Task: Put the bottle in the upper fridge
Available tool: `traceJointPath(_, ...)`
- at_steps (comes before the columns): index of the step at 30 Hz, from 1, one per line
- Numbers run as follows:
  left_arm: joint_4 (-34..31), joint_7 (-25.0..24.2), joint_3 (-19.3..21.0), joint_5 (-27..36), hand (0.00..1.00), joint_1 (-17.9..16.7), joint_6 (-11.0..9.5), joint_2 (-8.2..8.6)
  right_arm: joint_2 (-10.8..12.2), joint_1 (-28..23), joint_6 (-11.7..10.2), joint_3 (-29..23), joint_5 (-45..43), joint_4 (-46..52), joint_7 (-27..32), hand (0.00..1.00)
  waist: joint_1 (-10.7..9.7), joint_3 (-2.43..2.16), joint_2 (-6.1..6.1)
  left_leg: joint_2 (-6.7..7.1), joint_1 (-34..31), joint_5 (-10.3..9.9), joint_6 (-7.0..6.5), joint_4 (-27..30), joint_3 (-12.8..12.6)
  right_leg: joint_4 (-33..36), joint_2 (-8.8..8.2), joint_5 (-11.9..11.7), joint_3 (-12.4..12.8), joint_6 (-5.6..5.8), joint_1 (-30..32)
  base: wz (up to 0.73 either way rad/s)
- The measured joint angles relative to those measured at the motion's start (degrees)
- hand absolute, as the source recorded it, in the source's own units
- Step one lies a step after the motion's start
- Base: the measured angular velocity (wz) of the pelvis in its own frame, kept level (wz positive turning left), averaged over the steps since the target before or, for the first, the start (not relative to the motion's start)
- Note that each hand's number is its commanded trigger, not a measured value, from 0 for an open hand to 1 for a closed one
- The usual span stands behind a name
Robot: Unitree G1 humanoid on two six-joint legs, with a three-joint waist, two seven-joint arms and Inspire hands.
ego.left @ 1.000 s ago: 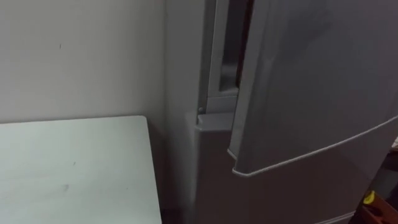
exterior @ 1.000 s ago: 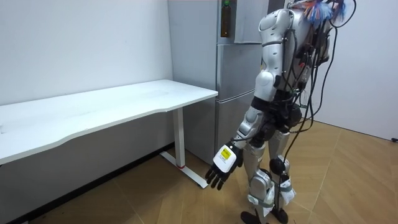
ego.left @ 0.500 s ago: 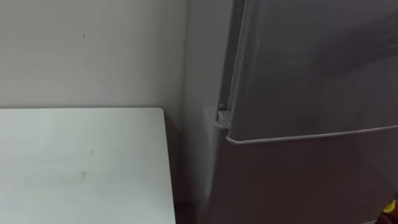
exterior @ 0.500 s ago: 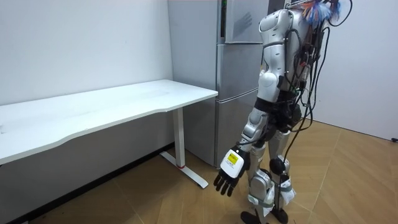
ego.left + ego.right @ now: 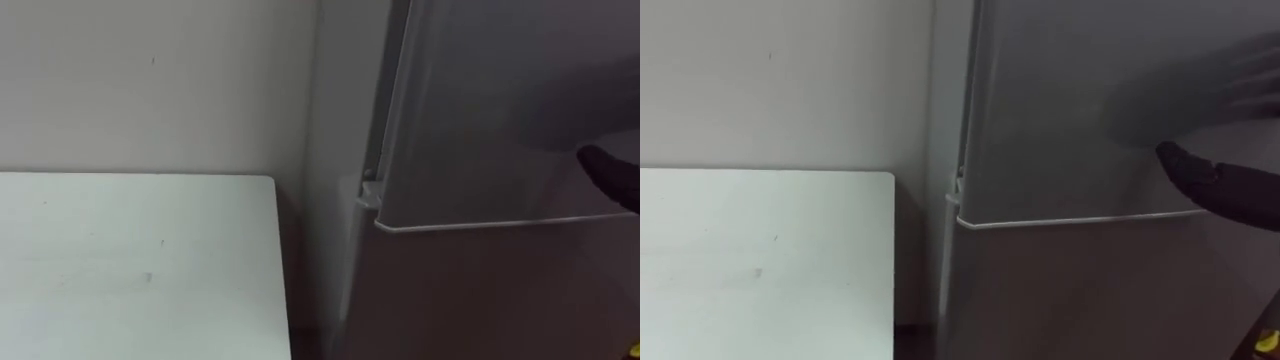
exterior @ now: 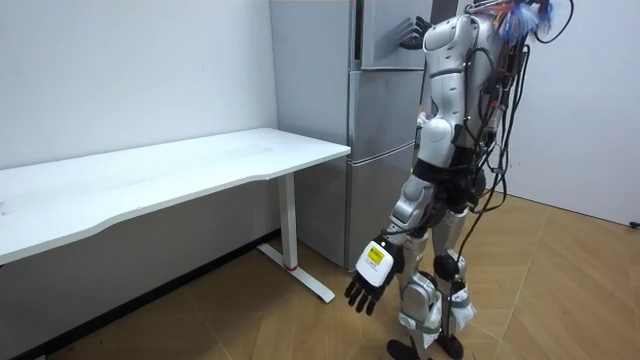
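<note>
**Pushing the upper door to**

My right hand (image 6: 412, 31) is lying flat on the upper fridge door (image 5: 480, 100), fingers straight and spread, so the push is going into the panel rather than one edge. That door is still ajar, sitting just above the lower door (image 5: 470, 300). My left hand (image 6: 368, 281) is hanging at my side, fingers relaxed, idle. Neither hand is carrying the bottle; my guess is it's sitting inside, behind that door. The table (image 5: 140, 260) is standing just left of the fridge.
</note>
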State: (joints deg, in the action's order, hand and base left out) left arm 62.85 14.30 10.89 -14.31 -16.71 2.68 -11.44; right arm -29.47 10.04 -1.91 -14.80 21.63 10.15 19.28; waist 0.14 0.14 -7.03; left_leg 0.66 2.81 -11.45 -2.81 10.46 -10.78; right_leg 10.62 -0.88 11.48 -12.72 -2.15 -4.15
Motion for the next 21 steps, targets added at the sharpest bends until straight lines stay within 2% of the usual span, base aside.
traceJointPath(7, -0.94, -0.17, -0.94, -1.62, 0.00, 1.00, 1.08, -0.28, -0.02, 3.42, 0.17, 1.66, 0.13, -5.43, 0.00, 0.00, 1.06, 0.10, -0.22, -0.18, 0.35, -0.01, -0.03, 0.41, -0.01, 0.13, 0.03, -0.38, -0.01, -0.22, 0.22, 0.00)
traceJointPath(12, -0.96, -1.56, -1.28, -1.60, 0.00, 1.01, 1.76, -0.43, -0.01, 5.52, -0.03, 2.51, 0.02, -7.78, -0.03, 0.00, 1.74, 0.08, 0.64, -0.31, -0.13, -0.01, -0.03, 0.98, 0.22, 0.11, 0.08, -0.57, -0.34, -0.35, -0.04, 0.02)
traceJointPath(15, -0.99, -2.36, -3.14, -1.59, 0.00, 0.68, 2.33, -0.60, -0.03, 8.35, -1.15, 4.55, -1.67, -11.37, 0.13, 0.00, 1.67, -0.09, 1.18, -0.29, -0.12, 0.00, -0.03, 1.25, 0.59, 0.17, 0.08, -0.61, -0.56, -0.39, -0.23, 0.02)
traceJointPath(16, -1.04, -2.67, -3.47, -1.60, 0.00, 0.72, 2.36, -0.61, -0.01, 8.93, -1.28, 4.99, -2.09, -12.26, 0.62, 0.00, 1.66, 0.00, 1.40, -0.26, -0.11, 0.04, -0.02, 1.35, 0.82, 0.14, 0.06, -0.62, -0.79, -0.39, -0.40, 0.08)
traceJointPath(21, -1.39, -3.71, -4.36, -1.60, 0.00, 1.00, 2.73, -0.70, -0.04, 10.77, -1.28, 6.41, -3.69, -15.21, 1.30, 0.00, 1.65, -0.05, 1.17, -0.19, -0.30, 0.47, 0.06, 1.45, 1.57, 0.13, -0.03, -0.62, -1.48, -0.34, -0.44, 0.05)
